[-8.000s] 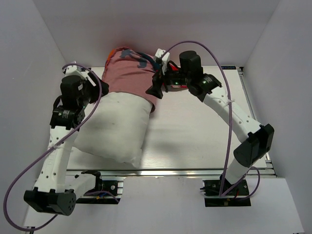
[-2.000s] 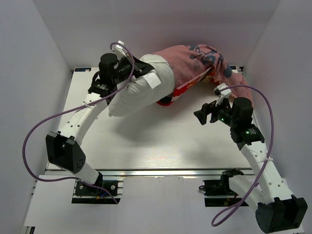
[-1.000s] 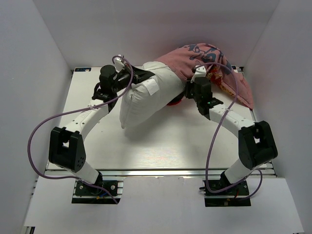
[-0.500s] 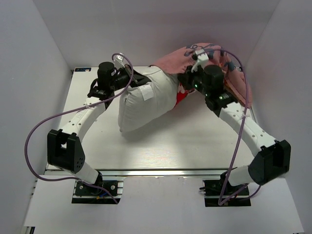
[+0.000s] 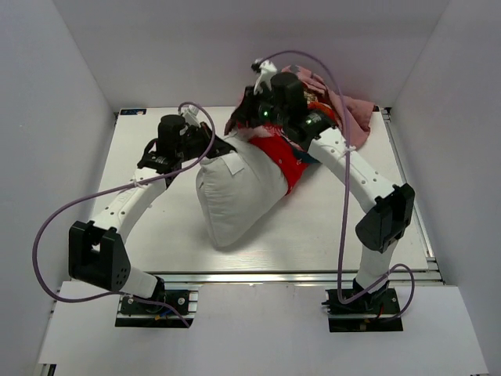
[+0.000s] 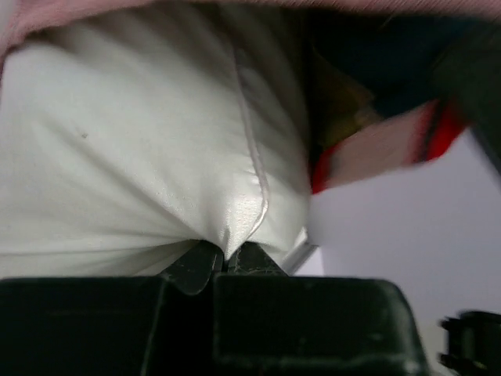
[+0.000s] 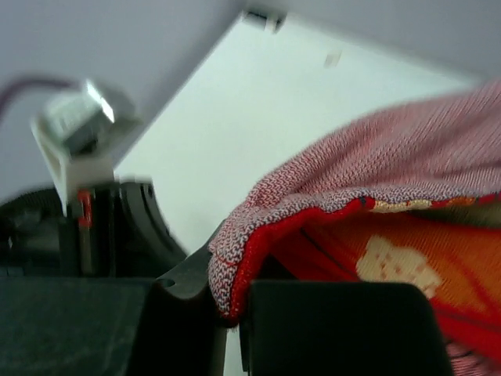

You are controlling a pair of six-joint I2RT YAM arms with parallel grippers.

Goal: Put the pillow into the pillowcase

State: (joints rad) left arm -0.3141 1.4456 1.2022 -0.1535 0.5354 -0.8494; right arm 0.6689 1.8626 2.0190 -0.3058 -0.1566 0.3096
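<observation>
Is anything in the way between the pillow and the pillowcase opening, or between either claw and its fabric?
Nothing visible. The left claw is shut on the pillow at its seam, the right claw on the pillowcase at its hem, and the case's red edge already drapes over the pillow's far end.

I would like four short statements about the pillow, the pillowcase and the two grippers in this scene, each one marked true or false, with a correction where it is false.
1. The large white stuffed pillow is fully inside the red printed fabric pillowcase. False: most of the pillow lies uncovered on the table.
2. The left gripper is shut on a seam edge of the pillow. True.
3. The right gripper is open and holds nothing. False: it is shut on the pillowcase's edge.
4. The pillowcase is at the pillow's far end, away from the arm bases. True.
</observation>
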